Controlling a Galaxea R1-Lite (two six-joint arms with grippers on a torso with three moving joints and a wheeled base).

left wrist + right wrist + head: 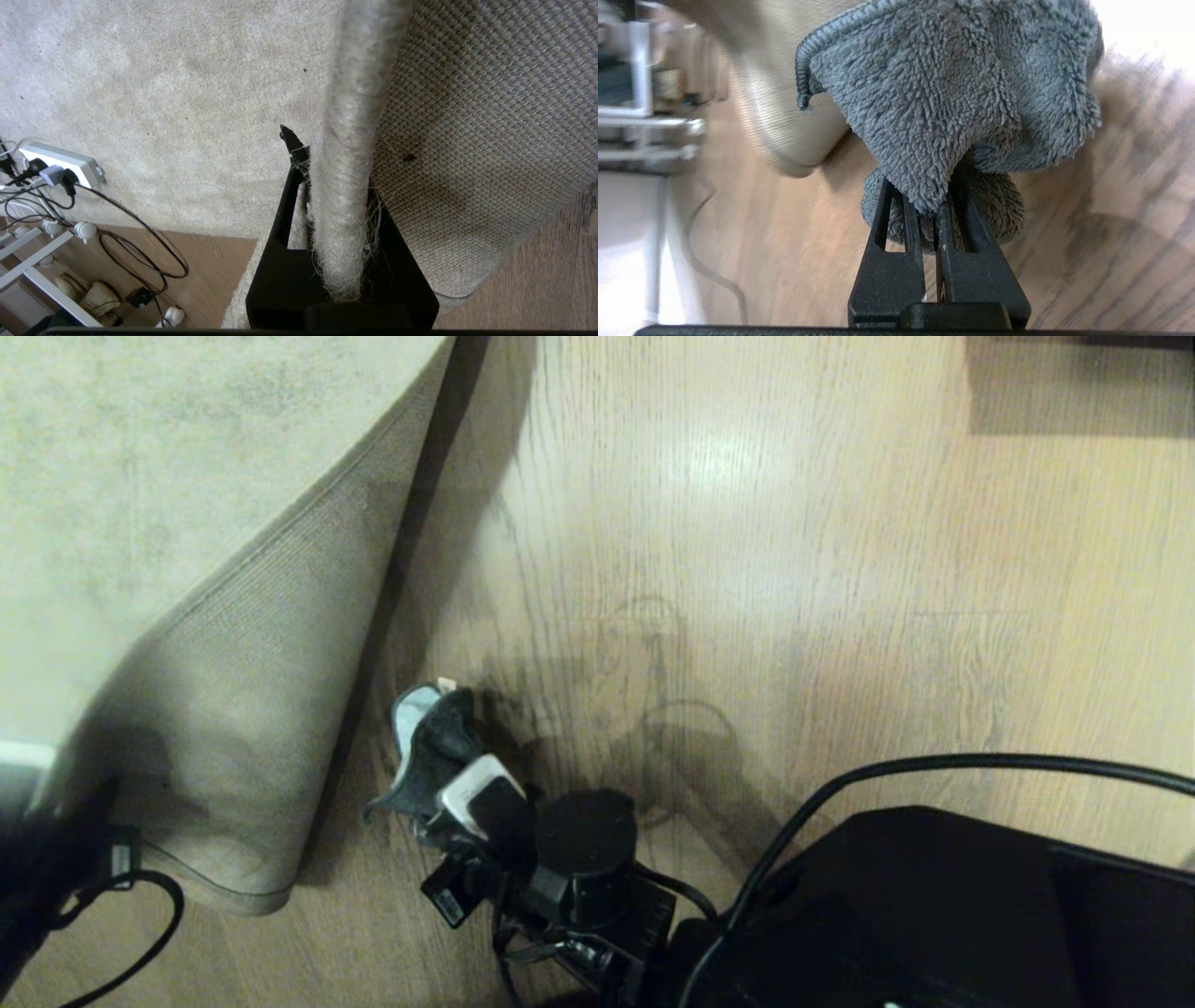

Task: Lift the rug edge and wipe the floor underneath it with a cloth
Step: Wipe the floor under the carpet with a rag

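The right end effector (931, 205) is clamped tight on the cloth (952, 93), a fluffy grey rag that bunches out past its black fingers. In the head view the cloth (431, 747) sits low over the floor (794, 569), just beside the raised rug edge (271, 709). The left end effector (338, 196) is closed on the rug edge (348, 154), pinching the pile border so that the corner is folded up and its woven tan backing (481, 140) faces outward. Bare wood-grain planks show beneath the lifted corner. On the rug, a white power strip (63, 163) with black cables (140, 247) lies near a white rack.
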